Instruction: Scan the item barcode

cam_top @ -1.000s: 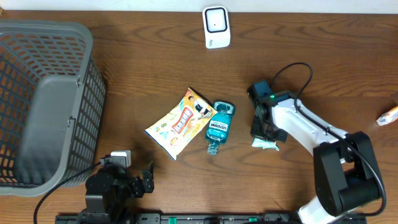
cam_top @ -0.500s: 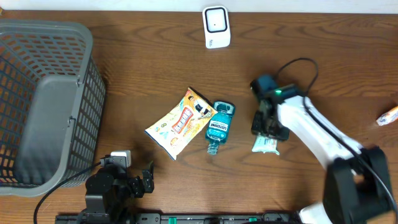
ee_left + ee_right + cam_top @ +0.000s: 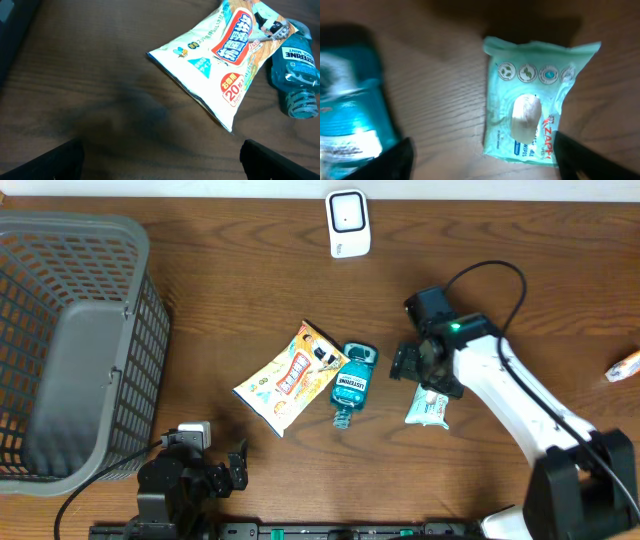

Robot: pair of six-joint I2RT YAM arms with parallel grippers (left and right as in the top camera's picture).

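Hovering right hand point(image 3: 428, 372), fingers spread, over teal plastic wipes pack point(image 3: 530, 110); pinch long edges, keep barcode uncovered (probably underneath).

Shop checkout, judging by scanner point(image 3: 348, 222) and basket point(image 3: 70, 350)

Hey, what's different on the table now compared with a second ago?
The right gripper opened its fingers and let go of the wipes pack, then drew up off it. The pack now lies flat and uncovered on the table. The bag of cleaning sheets, mouthwash bottle, scanner, basket and left gripper stayed put.
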